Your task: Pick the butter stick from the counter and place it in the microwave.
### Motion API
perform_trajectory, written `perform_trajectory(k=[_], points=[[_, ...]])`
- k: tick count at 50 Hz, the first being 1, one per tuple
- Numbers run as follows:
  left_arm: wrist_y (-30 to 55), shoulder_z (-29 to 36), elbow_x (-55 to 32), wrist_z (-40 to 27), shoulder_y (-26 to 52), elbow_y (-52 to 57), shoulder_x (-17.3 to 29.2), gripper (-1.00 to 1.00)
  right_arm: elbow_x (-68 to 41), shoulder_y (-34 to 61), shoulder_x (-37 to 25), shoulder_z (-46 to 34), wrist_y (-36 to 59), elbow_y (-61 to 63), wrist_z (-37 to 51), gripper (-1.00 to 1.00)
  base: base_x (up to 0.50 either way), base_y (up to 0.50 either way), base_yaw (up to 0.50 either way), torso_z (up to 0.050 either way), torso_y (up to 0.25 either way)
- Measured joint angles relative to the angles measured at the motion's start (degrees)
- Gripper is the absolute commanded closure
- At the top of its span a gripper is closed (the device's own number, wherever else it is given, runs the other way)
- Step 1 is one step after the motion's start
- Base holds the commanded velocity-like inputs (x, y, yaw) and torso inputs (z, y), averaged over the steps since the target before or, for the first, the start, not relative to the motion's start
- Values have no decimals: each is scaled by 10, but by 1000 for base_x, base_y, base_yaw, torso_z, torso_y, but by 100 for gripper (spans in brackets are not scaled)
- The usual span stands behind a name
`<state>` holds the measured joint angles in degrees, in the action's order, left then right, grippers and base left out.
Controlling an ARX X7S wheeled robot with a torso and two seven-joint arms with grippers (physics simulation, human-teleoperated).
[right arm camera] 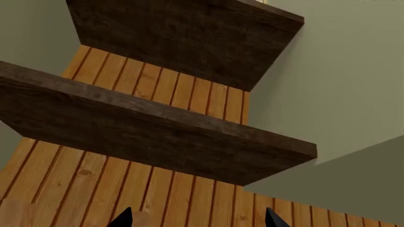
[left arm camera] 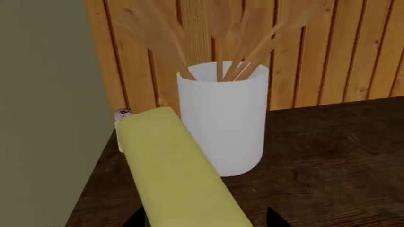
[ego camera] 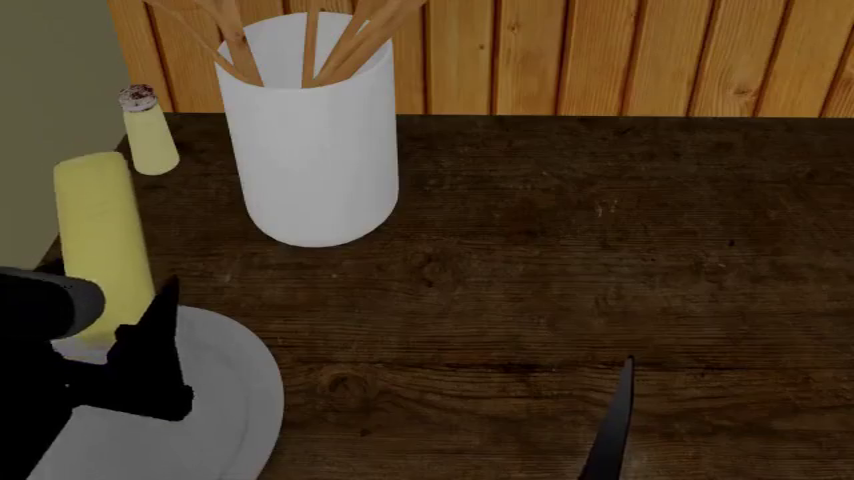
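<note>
Pale yellow butter [ego camera: 103, 235] held in the left gripper [ego camera: 100, 345], above the counter [ego camera: 561, 270].
The jaws are closed on the butter's near end, left of the white utensil holder [ego camera: 310, 140]. A straight lift clear of the plate [ego camera: 227, 400] is advised. The right gripper [right arm camera: 197, 218] is seen spread, empty.

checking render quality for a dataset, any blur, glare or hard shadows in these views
Head view: flat light, no glare, soft shadow around the white utensil holder. Left wrist view: the butter stick looks soft-edged close up. Right wrist view: sharp, evenly lit shelves.
</note>
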<state>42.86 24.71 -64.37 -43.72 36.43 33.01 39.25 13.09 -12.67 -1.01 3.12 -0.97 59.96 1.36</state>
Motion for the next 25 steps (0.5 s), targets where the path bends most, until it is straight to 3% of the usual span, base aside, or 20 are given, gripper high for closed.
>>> perform_trajectory(k=[14, 25], points=[[-61, 4, 103, 52, 22, 48, 11, 100, 1, -5, 0, 1, -7, 0, 2, -100, 0, 0, 0, 0, 0], [-77, -5, 125, 76, 70, 68, 17, 100, 0, -14, 0, 2, -15, 0, 4, -100, 0, 0, 0, 0, 0]])
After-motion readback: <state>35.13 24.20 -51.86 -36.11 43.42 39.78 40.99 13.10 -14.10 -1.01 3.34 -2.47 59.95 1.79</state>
